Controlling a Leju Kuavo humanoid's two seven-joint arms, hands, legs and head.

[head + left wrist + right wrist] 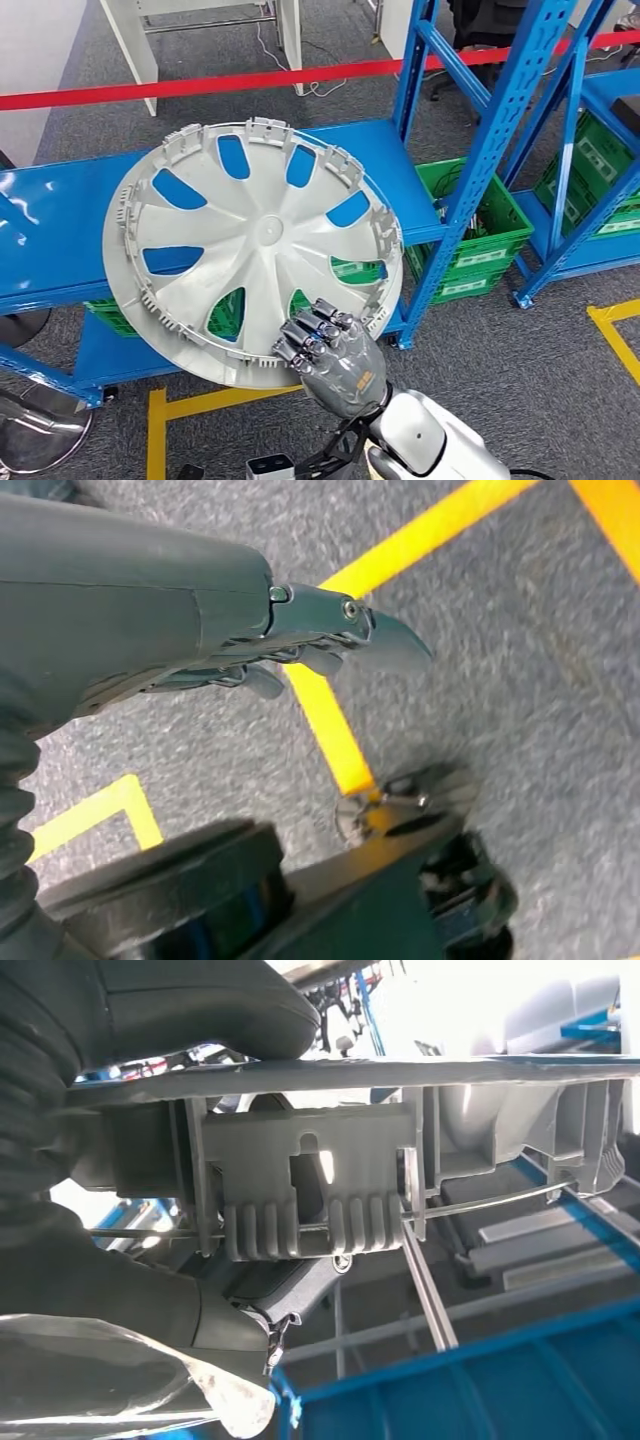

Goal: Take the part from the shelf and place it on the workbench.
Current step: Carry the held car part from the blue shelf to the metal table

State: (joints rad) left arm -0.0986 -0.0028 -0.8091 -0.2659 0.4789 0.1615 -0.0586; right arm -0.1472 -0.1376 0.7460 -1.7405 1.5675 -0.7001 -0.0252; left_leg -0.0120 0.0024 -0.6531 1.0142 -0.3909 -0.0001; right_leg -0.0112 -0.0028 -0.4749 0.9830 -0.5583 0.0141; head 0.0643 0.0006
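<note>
The part is a large grey wheel cover (253, 245) with spoke openings, tilted over the blue shelf (53, 225) and jutting past its front edge. My right hand (328, 350) grips its near rim from below, dark fingers curled over the edge. In the right wrist view the rim with its ribbed clip (309, 1185) runs across between the thumb (189, 1005) and the fingers (151, 1305). My left hand (226, 630) hangs over the grey floor with its fingers stretched out close together, holding nothing.
Blue rack uprights (490, 140) stand to the right of the shelf. Green crates (468, 235) sit on the lower shelves of the racks. A red barrier tape (226, 82) crosses behind. Yellow floor lines (619, 335) mark the grey carpet.
</note>
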